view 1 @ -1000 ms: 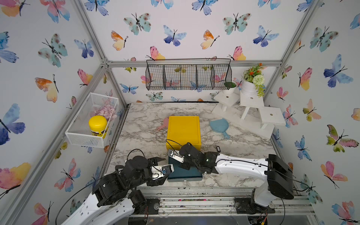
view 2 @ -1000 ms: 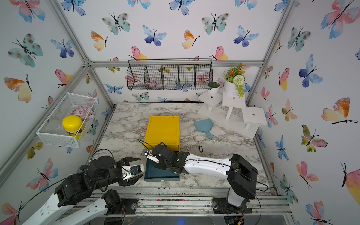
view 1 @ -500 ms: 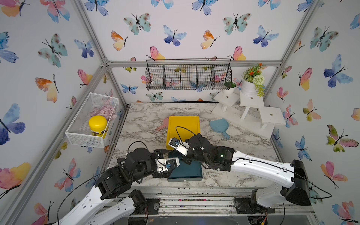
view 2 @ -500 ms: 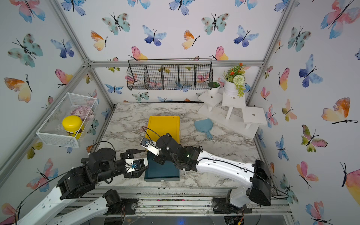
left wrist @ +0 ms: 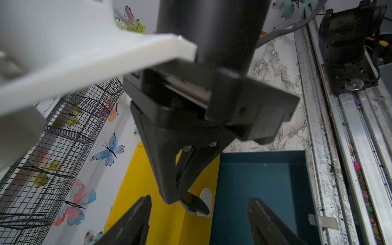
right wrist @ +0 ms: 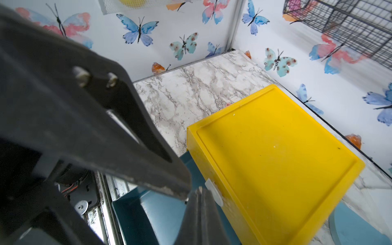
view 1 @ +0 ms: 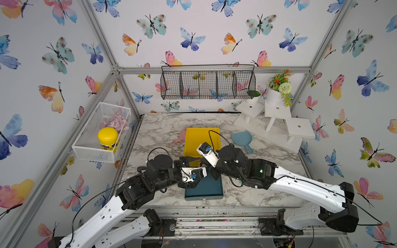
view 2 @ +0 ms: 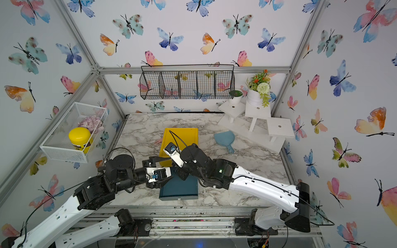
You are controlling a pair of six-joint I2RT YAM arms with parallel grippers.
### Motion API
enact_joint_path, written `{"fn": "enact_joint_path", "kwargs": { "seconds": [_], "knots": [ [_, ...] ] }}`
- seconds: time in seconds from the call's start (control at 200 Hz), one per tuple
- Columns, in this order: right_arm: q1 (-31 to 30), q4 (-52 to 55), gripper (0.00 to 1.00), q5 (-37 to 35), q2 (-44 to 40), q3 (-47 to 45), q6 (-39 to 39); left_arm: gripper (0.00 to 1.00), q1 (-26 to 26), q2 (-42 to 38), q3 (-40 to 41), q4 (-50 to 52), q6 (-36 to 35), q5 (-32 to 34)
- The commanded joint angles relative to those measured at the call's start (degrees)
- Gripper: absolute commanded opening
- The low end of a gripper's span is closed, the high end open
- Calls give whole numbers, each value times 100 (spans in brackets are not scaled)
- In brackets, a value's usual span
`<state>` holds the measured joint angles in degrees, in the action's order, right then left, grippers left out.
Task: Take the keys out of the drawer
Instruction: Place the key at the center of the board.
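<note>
Drawer (left wrist: 265,186) smooth, teal, rectangular; left pincer (left wrist: 199,198) apart, right pincer (right wrist: 192,194) pressed together

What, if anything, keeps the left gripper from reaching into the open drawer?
Probably little, so likely yes: the left gripper, open, hovers at the open drawer; only the shut right gripper hangs over its back end.

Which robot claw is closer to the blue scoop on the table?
Right. The right gripper hangs shut over the teal drawer, on the side towards the blue scoop. The left gripper, open, is at the drawer's opposite edge, farther away.
</note>
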<state>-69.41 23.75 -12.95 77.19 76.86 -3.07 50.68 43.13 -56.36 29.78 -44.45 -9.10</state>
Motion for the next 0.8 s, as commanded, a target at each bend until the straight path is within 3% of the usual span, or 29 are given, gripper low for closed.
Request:
{"fn": "enact_joint_path", "kwargs": {
  "seconds": [0.0,0.265,0.415,0.511,0.641,0.796],
  "knots": [
    [31,-74,2,-589,-276,-121,-434,78,-23,97,-42,-585,-115,-233],
    [106,569,2,-1903,-435,-139,-1000,77,-22,222,335,-1529,-46,-761],
    [272,607,2,-2045,-864,-389,-1408,77,-11,505,468,-2032,100,-902],
    [674,808,2,-2054,-1061,-513,-1594,76,-7,717,501,-2330,206,-1069],
    [1390,1345,2,-1639,-1060,-593,-1688,76,29,928,608,-2836,353,-1249],
    [2435,1597,2,-486,-906,-832,-1792,77,96,1451,390,-2909,601,-1207]
  ]
}}
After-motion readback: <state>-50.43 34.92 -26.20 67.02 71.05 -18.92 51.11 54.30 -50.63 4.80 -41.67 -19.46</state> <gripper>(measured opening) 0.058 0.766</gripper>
